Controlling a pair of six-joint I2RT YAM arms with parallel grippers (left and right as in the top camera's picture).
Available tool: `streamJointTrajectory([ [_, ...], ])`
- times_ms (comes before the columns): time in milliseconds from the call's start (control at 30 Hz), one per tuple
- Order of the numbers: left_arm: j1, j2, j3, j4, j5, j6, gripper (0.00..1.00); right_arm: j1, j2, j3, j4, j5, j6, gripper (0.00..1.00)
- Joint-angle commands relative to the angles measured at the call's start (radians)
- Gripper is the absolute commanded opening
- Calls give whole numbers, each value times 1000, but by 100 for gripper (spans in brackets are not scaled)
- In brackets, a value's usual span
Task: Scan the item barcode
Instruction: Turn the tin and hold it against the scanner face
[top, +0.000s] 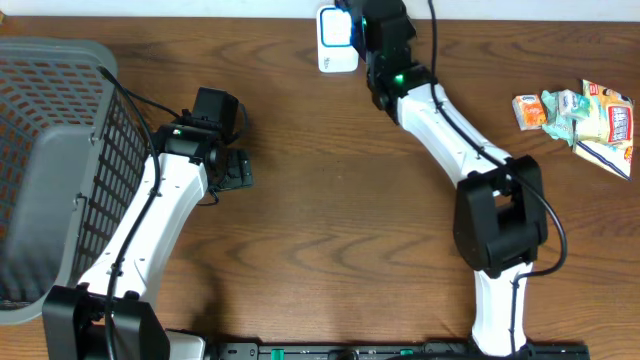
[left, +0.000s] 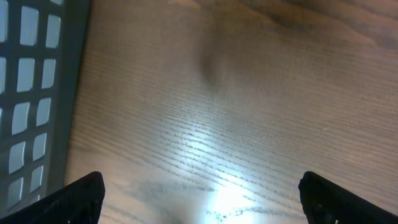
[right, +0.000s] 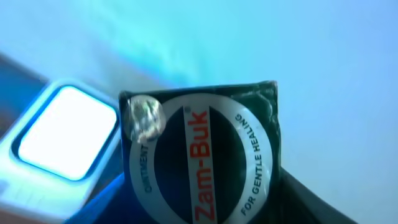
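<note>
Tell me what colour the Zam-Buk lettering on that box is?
Orange-red, on a dark green box; clearest in the right wrist view.

2 robot arms, 1 grey basket, 1 scanner, 1 Zam-Buk box, several snack pkts, exact no. unclear

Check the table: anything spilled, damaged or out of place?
Nothing stands out. The right gripper holds the Zam-Buk box at the lit scanner, the left gripper hangs open beside the basket, and the snack packets lie in a loose heap at the right.
</note>
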Motion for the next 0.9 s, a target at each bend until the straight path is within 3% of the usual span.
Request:
streamJointTrajectory([
  [0,5,-13,4,-6,-8,-5,97,2,76,0,89,1,-160,45],
  [133,5,-13,4,-6,-8,-5,98,5,156,0,240,-21,-245,43],
  [400,5,-13,4,-6,-8,-5,97,8,246,0,366,-33,-245,42],
  [867,5,-13,4,-6,-8,-5,98,31,259,0,377,-39,-287,42],
])
